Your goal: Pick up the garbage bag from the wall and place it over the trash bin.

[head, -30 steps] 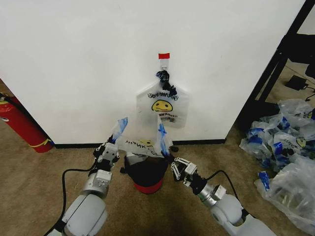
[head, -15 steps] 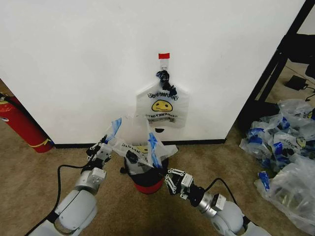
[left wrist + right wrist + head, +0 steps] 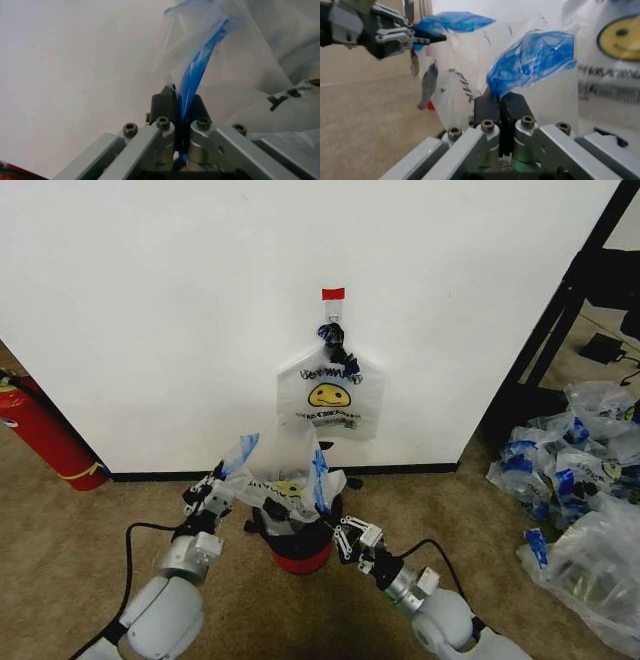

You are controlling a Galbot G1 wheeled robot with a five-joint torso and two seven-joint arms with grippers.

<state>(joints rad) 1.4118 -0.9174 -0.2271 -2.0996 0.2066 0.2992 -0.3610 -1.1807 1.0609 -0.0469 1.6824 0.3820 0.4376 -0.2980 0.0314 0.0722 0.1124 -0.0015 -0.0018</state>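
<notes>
Pinching garbage bag (image 3: pixel 283 476) over trash bin (image 3: pixel 298 545): left gripper (image 3: pixel 222 487), right gripper (image 3: pixel 332 522).

trash bin (image 3: pixel 296 542): partly hidden under garbage bag (image 3: pixel 283 475) | bag print: seemingly "THANK", too blurred to read
</notes>
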